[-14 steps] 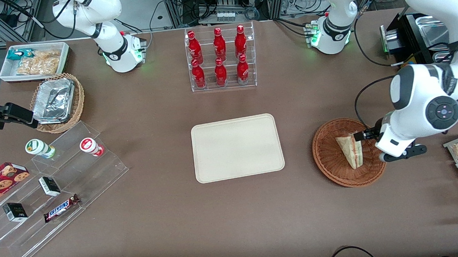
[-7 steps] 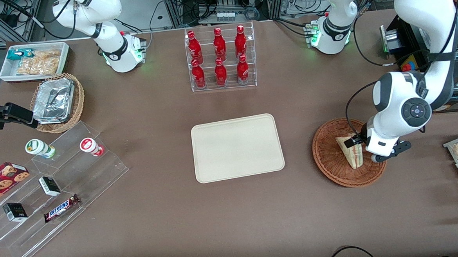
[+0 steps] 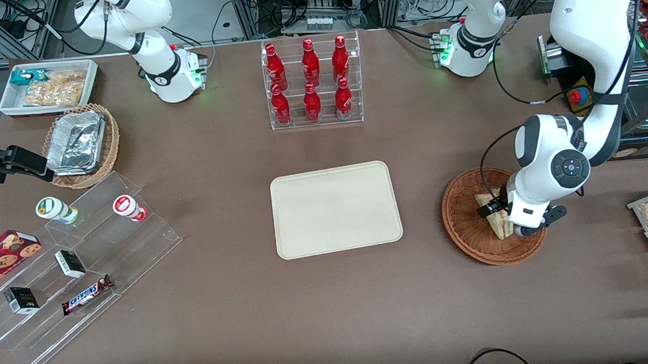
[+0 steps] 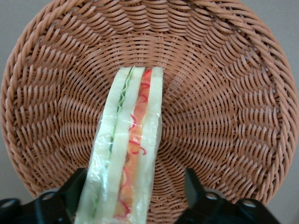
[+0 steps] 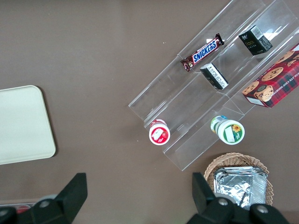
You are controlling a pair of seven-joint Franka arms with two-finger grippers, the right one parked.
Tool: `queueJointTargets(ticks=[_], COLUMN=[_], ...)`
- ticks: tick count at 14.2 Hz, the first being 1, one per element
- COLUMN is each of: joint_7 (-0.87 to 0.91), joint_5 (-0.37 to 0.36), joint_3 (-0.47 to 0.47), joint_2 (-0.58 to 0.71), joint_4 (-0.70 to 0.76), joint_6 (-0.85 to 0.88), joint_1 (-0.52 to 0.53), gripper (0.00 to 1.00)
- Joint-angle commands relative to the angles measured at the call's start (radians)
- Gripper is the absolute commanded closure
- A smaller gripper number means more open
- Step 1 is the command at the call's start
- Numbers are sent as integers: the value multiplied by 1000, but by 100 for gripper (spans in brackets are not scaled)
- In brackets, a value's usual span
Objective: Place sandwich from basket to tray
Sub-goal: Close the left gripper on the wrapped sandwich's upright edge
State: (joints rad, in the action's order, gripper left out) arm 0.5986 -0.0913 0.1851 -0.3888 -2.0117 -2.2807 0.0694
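We hold our tool [image 4: 133, 196] with its fingers apart astride the triangular white-bread sandwich [image 4: 127, 148] lying in the reddish-brown woven wicker basket [image 3: 465, 224], so we judge the grasp is next: closing, then lifting toward the flat cream-beige rectangular tray [image 3: 335, 209]

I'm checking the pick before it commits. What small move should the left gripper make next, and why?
Probably close the fingers. The gripper sits low over the basket, open, with one finger on each side of the sandwich, which stands on edge between them, not yet squeezed. Closing should secure it for the lift toward the tray.
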Motion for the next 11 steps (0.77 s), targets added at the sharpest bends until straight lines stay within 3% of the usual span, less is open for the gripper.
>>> queueJointTargets(ticks=[1, 2, 3, 5, 11], joint_7=[18, 18, 18, 13, 4], joint_5=[-8, -8, -8, -10, -8], joint_3=[1, 1, 1, 1, 11], joint_2=[-2, -2, -2, -1, 30], joint_4=[-12, -12, -13, -12, 48], joint_6=[-28, -28, -29, -28, -17], joint_1=[-3, -3, -3, -3, -36], gripper=[47, 56, 72, 85, 88])
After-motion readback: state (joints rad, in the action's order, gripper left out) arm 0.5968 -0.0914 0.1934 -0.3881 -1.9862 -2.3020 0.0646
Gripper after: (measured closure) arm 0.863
